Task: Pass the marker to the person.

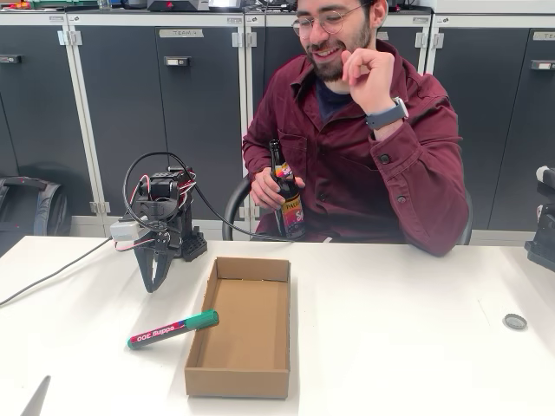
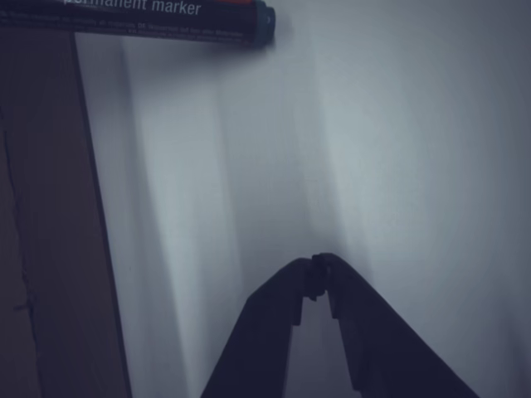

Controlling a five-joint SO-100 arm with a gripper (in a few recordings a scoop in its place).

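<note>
Magenta with a green cap, the marker (image 1: 173, 328) leans on the rim of the cardboard tray (image 1: 241, 374). Your end effector (image 1: 154, 282) is clenched and empty nearby: you must open it, then descend over the barrel.

Marker (image 1: 173, 329) leaning on left wall of box (image 1: 240, 329) in fixed view; claw (image 1: 156, 284) behind marker; person (image 1: 364, 147) behind tabletop.

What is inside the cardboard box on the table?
The cardboard box shows a bare brown floor with nothing in it. Its near wall hides a thin strip of floor. The marker leans on the box's left wall in the fixed view.
</note>
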